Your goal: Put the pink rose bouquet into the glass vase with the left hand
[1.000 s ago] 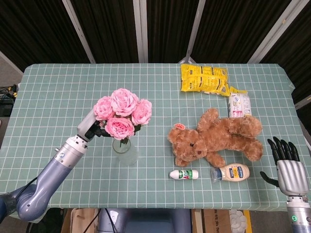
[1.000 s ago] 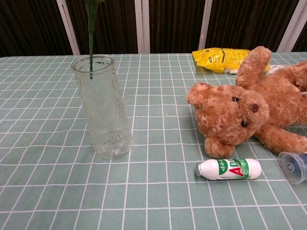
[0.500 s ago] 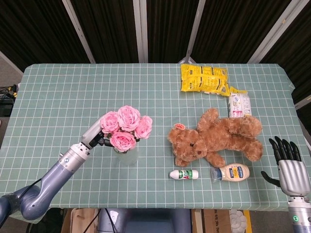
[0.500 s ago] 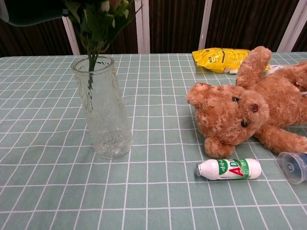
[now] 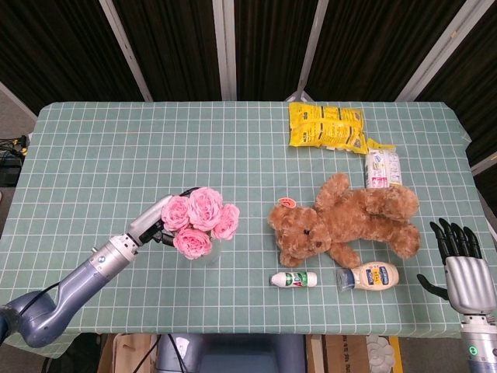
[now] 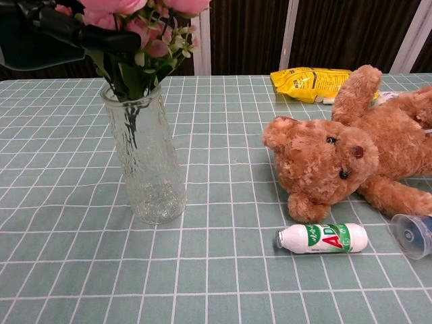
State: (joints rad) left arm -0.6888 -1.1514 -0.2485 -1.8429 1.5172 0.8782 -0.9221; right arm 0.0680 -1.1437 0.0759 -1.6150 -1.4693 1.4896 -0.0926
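My left hand holds the pink rose bouquet directly over the glass vase, dark fingers wrapped around the green stems just beneath the blooms. In the chest view the stems run straight down from my fingers through the vase mouth, and I can trace them some way into the glass, though the ribbed wall blurs how near the bottom they reach. The bouquet's long axis stands close to upright, in line with the vase, with leaves spilling over the rim on the side away from my palm. From the head view the blooms sit just beyond my fingertips and hide the vase almost entirely. My judgement is that the stems are already well inside, so what remains is to let go and draw my fingers back toward my own side without dragging the flowers or tipping the vase. My right hand hangs at the right table edge, fingers spread and empty, well apart from the bouquet; my left hand is far nearer. A teddy bear and a small white bottle lie beyond the vase from my fingers, clear of it.
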